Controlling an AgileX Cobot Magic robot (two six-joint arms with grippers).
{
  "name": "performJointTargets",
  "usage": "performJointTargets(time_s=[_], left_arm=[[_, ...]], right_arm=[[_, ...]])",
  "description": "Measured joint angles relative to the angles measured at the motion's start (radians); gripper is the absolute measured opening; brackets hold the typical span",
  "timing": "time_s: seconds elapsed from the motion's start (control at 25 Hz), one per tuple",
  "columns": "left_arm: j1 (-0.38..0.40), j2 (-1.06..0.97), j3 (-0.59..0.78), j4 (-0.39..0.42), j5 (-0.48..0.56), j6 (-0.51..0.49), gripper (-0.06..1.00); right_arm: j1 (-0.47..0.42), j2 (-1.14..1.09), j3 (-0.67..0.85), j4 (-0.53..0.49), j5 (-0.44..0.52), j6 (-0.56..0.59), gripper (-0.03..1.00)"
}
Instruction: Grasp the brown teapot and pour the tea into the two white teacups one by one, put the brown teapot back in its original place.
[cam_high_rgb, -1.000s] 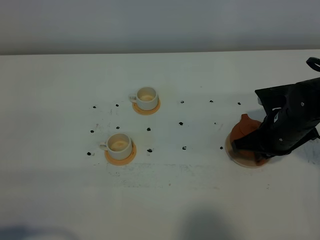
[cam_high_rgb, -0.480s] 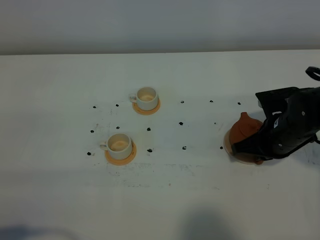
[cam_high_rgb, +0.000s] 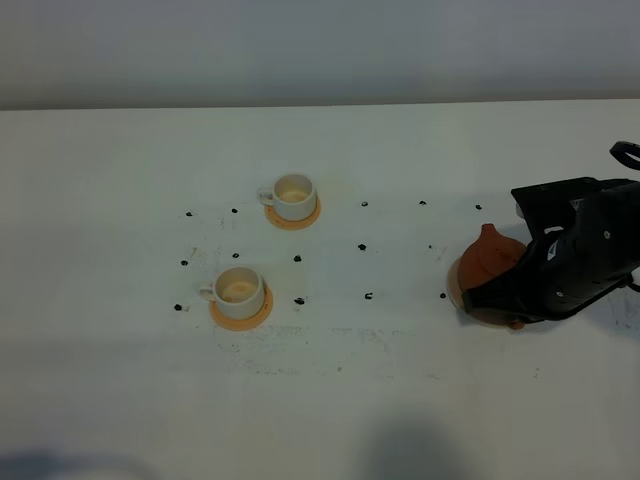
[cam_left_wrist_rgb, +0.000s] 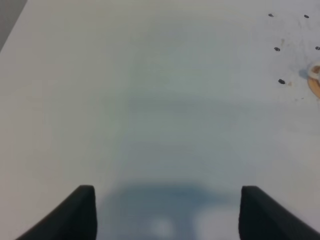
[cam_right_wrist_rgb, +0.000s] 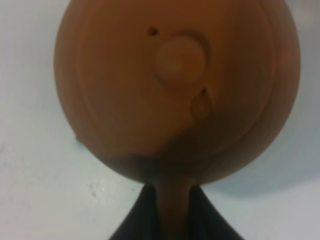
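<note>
The brown teapot (cam_high_rgb: 488, 262) sits at the right of the table on its original place, a pale beige coaster (cam_high_rgb: 453, 287). My right gripper (cam_high_rgb: 516, 296) is shut on the pot's loop handle (cam_right_wrist_rgb: 172, 205). The right wrist view looks down on the knobbed lid (cam_right_wrist_rgb: 176, 56). The two white teacups stand left of centre, one farther back (cam_high_rgb: 293, 195) and one nearer (cam_high_rgb: 238, 290). Their insides look cream-tan, and I cannot make out the tea. My left gripper (cam_left_wrist_rgb: 167, 215) hangs open over bare table and is outside the exterior view.
Each cup rests on a small orange-tan coaster (cam_high_rgb: 241, 313). Small black marks (cam_high_rgb: 363, 246) dot the white tabletop between the cups and the teapot. The table's far edge (cam_high_rgb: 320, 105) meets a grey wall.
My right arm has shifted only a little, with the teapot still over the beige coaster. The cups have not moved.
</note>
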Motion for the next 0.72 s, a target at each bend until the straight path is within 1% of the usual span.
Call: performJointTargets(time_s=[0.32, 0.72], left_arm=[[0.000, 0.000, 0.000, 0.000, 0.000, 0.000, 0.57], [0.000, 0.000, 0.000, 0.000, 0.000, 0.000, 0.57]], right_arm=[[0.001, -0.011, 0.058, 0.001, -0.090, 0.000, 0.09], [0.002, -0.062, 0.068, -0.002, -0.133, 0.000, 0.09]])
